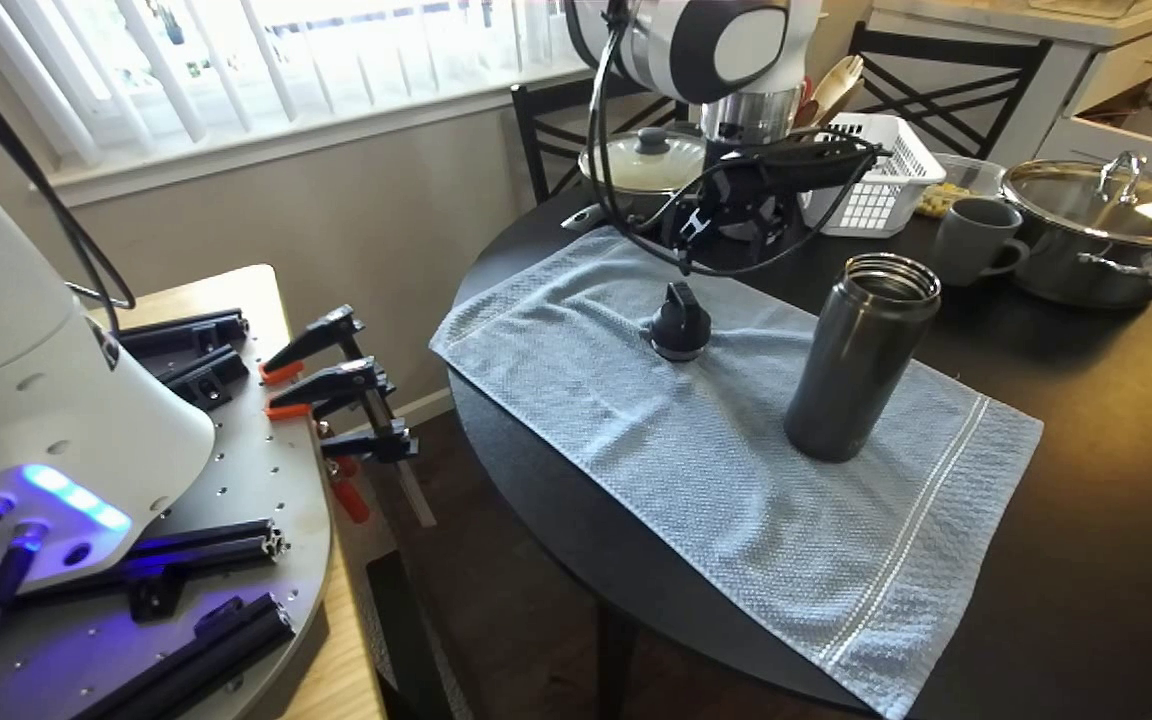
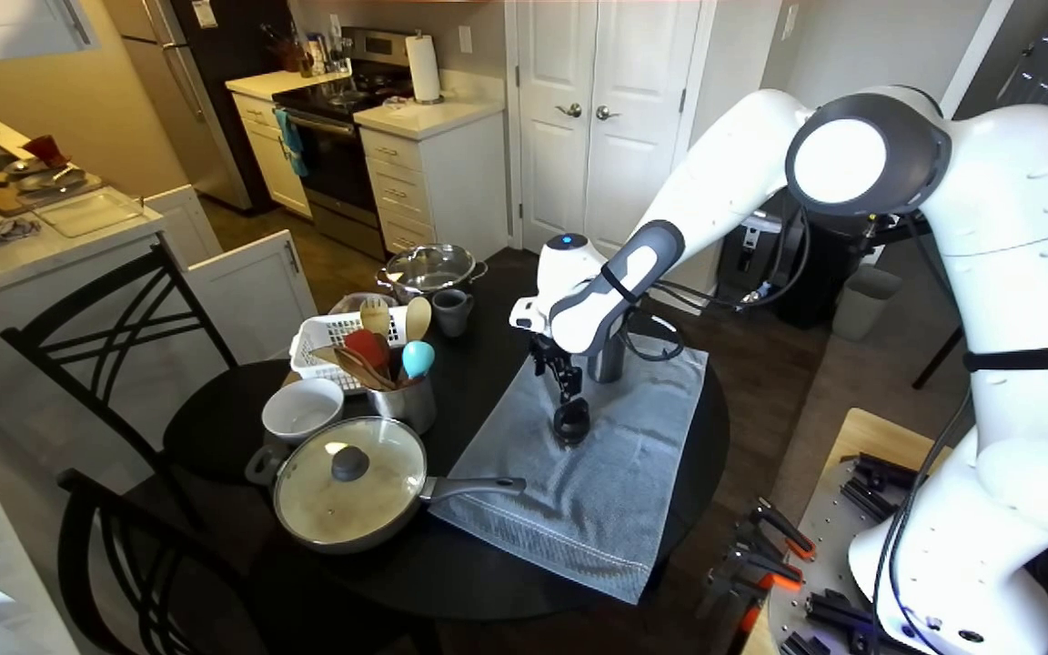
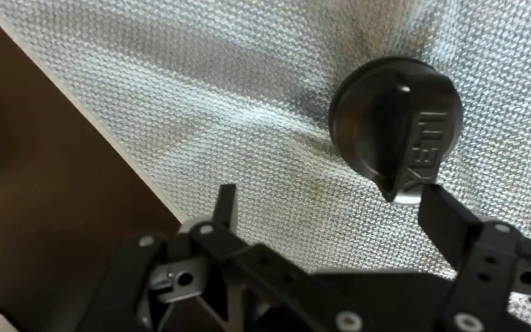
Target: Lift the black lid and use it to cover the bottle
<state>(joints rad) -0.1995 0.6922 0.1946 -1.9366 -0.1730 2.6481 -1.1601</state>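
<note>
Black lid [image 1: 681,325] is sitting upright on the blue-grey towel [image 1: 576,400], and in an exterior view the bottle [image 1: 851,370] stands upright to its right, apart from it on the same towel, threaded mouth showing.

Arm first, left to right in an exterior view: the gripper [image 3: 330,203] hangs tip-down right by the lid, then the forearm [image 2: 619,296] slopes up, the elbow [image 2: 861,159] is the high point, and the upper arm [image 2: 1024,282] drops to the base [image 2: 952,559]. Wrist view has it unclenched, fingers [image 3: 447,221] spread wide, one of them overlapping the lid near its YETI lettering. Can't tell if those two actually touch.

Surface, same direction: round black table [image 2: 460,582] with a white bowl [image 2: 301,409], lidded pan [image 2: 351,543], white basket [image 2: 313,366], metal cup [image 2: 415,407] of utensils, and grey mug [image 2: 451,314], then the towel, kinda wrinkled.

Room, again left to right: dark chair [image 2: 224,414], fridge [image 2: 151,82], stove [image 2: 333,168], paper towel roll [image 2: 424,68], white double doors [image 2: 597,118].
</note>
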